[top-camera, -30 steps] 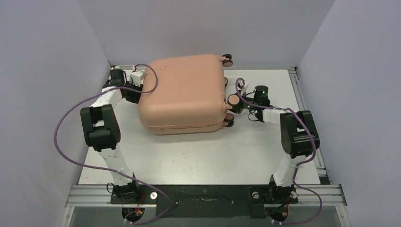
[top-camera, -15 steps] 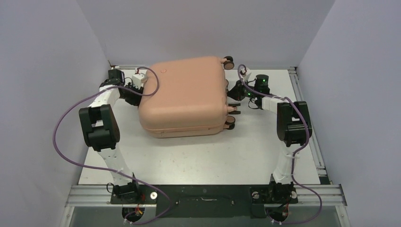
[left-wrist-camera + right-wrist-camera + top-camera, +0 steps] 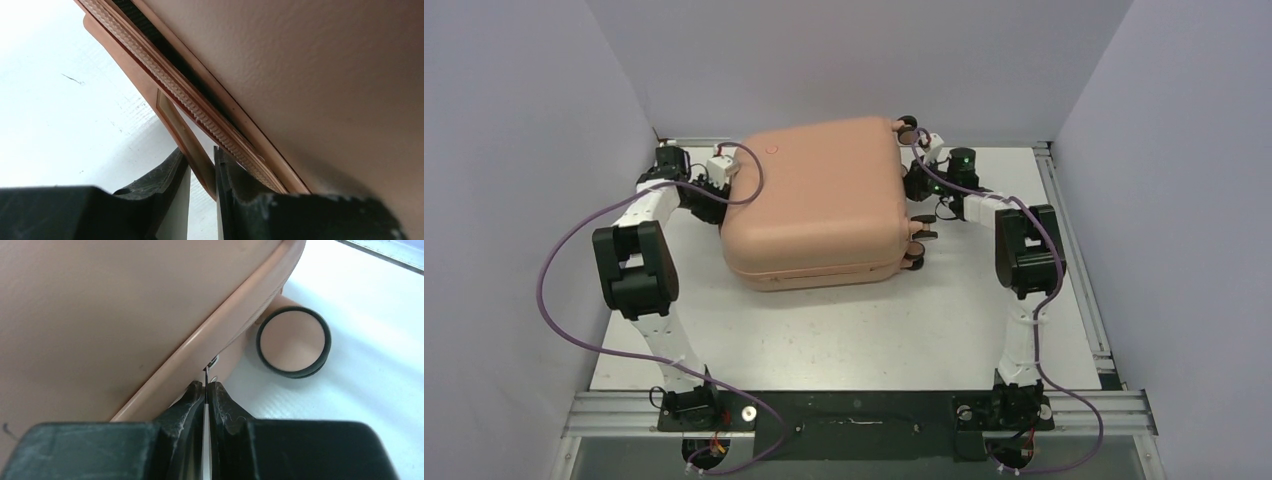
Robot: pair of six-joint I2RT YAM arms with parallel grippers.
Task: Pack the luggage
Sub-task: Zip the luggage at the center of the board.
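In the last second the right tool [image 3: 206,387], clamped shut on what looked like the zip pull [image 3: 206,371], had slid toward the far corner of the lid-down luggage [image 3: 814,205] on the worktop [image 3: 844,330], so zipping seemed under way, while the left tool [image 3: 201,162], barely parted, nipped a pink seam tab [image 3: 190,142].

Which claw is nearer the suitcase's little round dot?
Left. Left gripper grips the salmon-pink hard-shell suitcase's edge near the small round dot; right gripper at the wheeled end.
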